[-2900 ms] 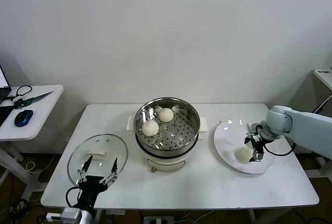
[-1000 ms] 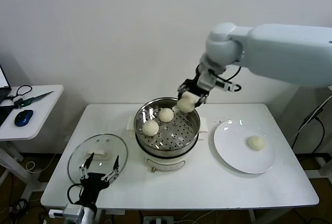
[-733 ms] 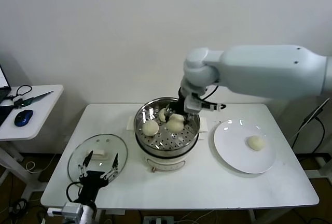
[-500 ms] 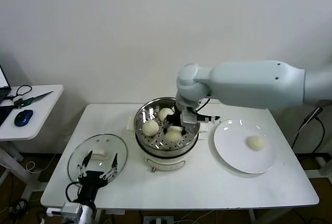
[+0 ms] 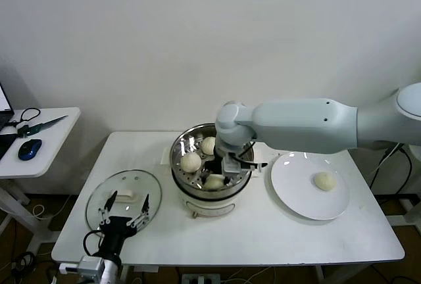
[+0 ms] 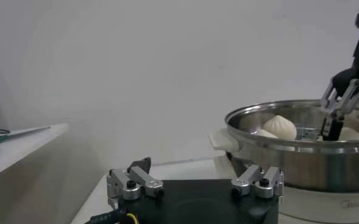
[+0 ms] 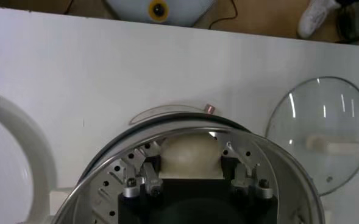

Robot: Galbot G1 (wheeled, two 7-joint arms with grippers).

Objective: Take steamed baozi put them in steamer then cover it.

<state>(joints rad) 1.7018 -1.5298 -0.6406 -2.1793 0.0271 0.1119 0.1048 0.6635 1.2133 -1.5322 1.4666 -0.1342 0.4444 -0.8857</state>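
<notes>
The steamer [image 5: 181,144] stands mid-table on its white cooker base [image 5: 209,206]. Two baozi [image 5: 191,161] [image 5: 208,144] lie at its far left. My right gripper [image 5: 220,171] reaches down inside, open, its fingers either side of a third baozi [image 5: 214,181] [image 7: 188,155] resting on the perforated floor near the front wall, a narrow gap each side. One more baozi [image 5: 323,181] lies on the white plate [image 5: 289,198]. The glass cover [image 5: 125,185] lies flat at the front left, with my left gripper [image 5: 125,210] [image 6: 194,181] open just before it.
A white side table [image 5: 39,136] to the left carries a blue mouse [image 5: 29,148] and cables. The left wrist view shows the steamer wall [image 6: 289,152] close ahead. In the right wrist view the cover [image 7: 322,134] lies beyond the steamer rim [image 7: 106,164].
My right arm carried a baozi from above the steamer's far rim down to its floor near the front wall, and the fingers have spread. The left gripper has not moved.
</notes>
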